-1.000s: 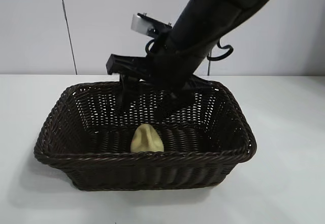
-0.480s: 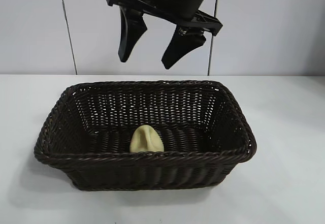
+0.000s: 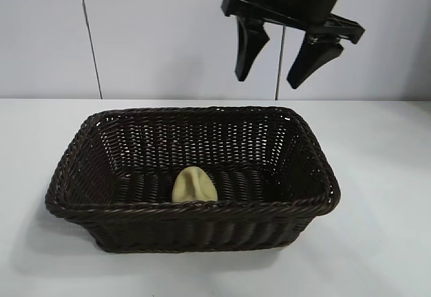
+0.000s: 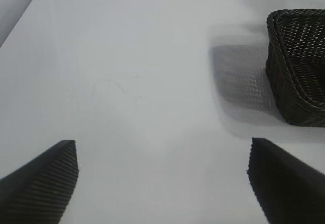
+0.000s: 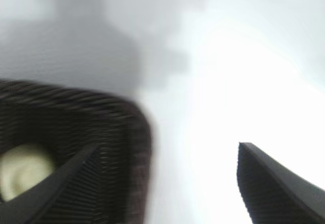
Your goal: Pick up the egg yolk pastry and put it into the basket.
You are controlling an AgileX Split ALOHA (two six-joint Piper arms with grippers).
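A smooth matte white surface [image 3: 390,176] runs back to a plain pale grey panelled wall [image 3: 155,34] split by thin dark vertical seams [image 3: 90,38], all under soft, even light casting faint shadows.

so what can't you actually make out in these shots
- Egg yolk pastry: in the exterior view the near rim of the basket hides its underside.
- Right gripper, open and empty above the basket's far right corner: its arm is cut off by the top edge.
- Right wrist view: motion blur smears the pastry and the weave.
- Left gripper, open over bare table: absent from the exterior view; its own camera shows only fingertips and one basket corner.
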